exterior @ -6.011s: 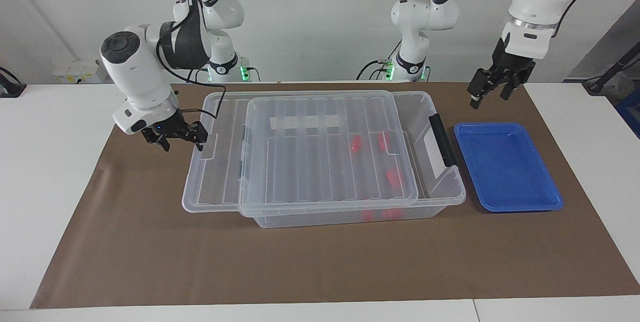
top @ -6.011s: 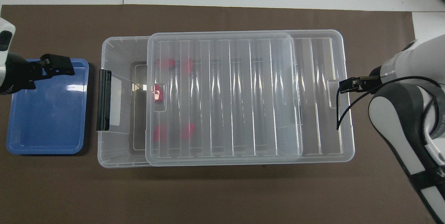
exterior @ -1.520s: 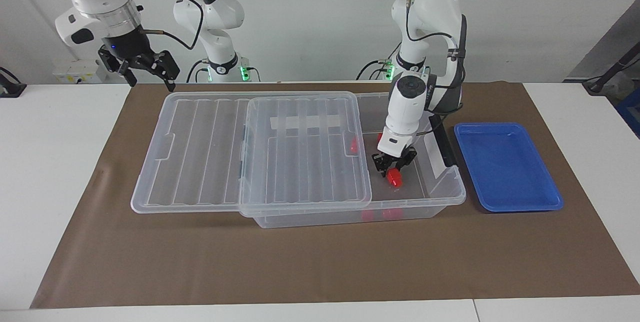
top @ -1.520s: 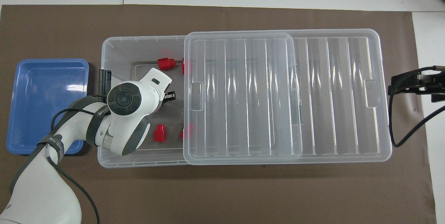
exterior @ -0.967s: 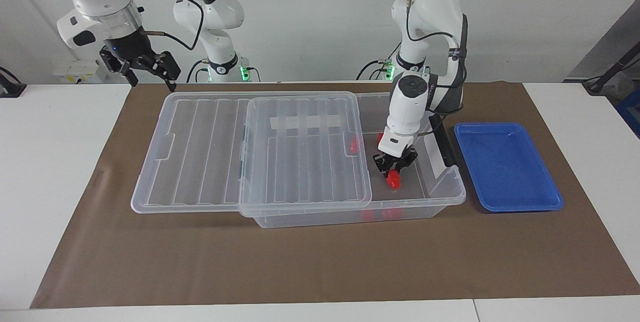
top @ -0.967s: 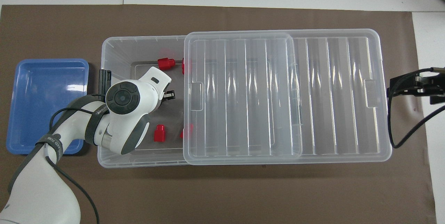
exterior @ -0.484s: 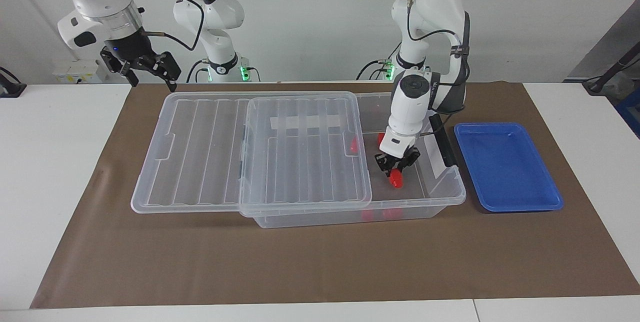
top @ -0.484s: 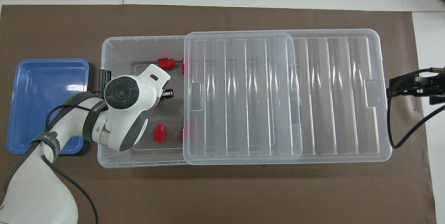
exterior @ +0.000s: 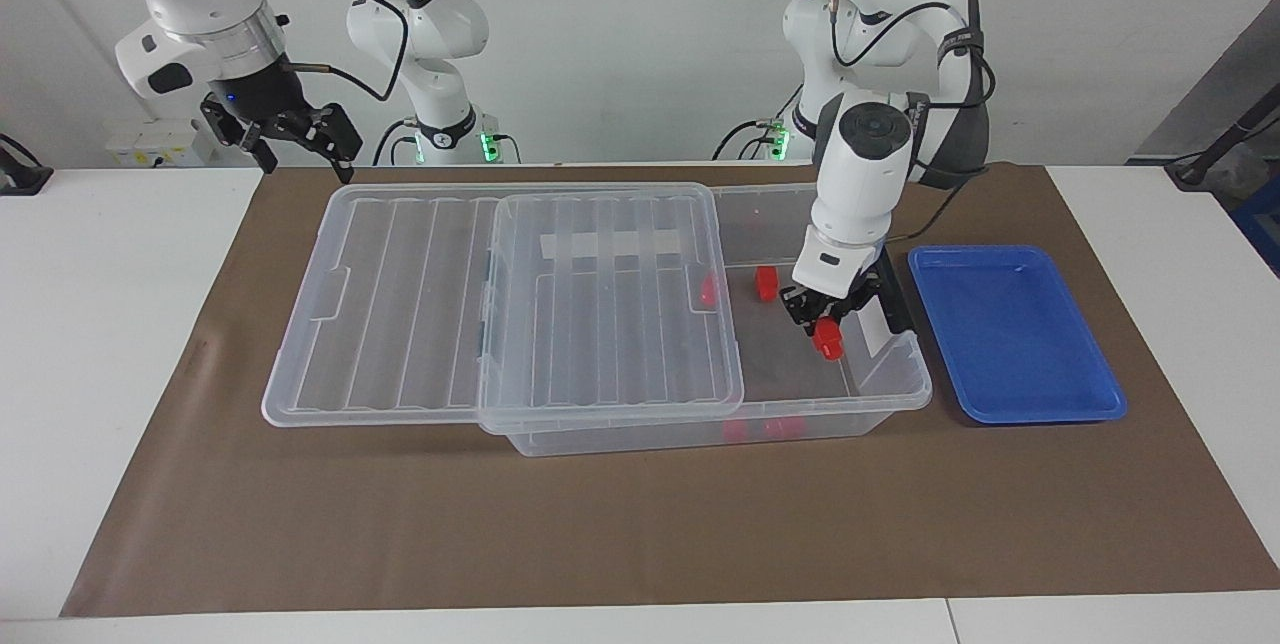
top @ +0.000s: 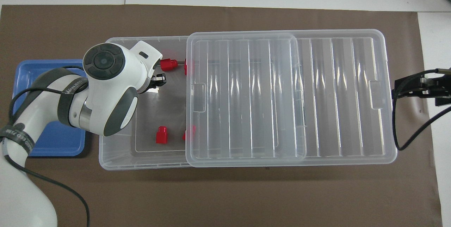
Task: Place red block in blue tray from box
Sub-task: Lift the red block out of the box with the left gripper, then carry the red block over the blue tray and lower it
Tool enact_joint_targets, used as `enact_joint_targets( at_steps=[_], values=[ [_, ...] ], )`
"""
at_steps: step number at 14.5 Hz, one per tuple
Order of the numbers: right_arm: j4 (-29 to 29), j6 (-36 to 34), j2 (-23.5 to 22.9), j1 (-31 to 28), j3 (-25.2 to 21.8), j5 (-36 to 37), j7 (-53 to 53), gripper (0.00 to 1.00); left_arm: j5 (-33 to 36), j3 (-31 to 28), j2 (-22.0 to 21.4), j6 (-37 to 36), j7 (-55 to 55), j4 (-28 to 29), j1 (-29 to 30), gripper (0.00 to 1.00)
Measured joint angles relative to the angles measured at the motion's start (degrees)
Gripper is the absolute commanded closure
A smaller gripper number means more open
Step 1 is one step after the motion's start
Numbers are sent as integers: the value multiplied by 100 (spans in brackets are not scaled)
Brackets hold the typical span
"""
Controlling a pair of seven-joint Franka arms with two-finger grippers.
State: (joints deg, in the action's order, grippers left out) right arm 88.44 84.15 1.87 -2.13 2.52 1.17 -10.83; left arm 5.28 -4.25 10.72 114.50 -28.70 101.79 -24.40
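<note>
Red block (exterior: 827,339): left hand (exterior: 826,316) is pinching it above the box (exterior: 880,394), bound for the blue tray (exterior: 1040,394); right hand (exterior: 283,132), spread, is waiting.

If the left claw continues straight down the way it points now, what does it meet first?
Most likely the bare floor of the box. The left claw hangs over it, holding the red block, so the block would probably touch first; depth is uncertain.

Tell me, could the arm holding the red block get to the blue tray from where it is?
Probably yes. The left hand is shut on the red block, lifted over the open end of the box. The blue tray lies right beside that end, with nothing on it and only the box's wall between.
</note>
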Motion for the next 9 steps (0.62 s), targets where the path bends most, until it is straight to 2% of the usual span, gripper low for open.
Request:
enact_joint_targets(
  at_steps=[4, 9],
  values=[
    [0, 0, 5, -6, -3, 0, 0, 0, -1, -1, -284, -918, 641, -430, 351, 88],
    [0, 0, 5, -44, -5, 0, 0, 0, -83, -24, -545, -1416, 1701, -660, 916, 88]
  ],
)
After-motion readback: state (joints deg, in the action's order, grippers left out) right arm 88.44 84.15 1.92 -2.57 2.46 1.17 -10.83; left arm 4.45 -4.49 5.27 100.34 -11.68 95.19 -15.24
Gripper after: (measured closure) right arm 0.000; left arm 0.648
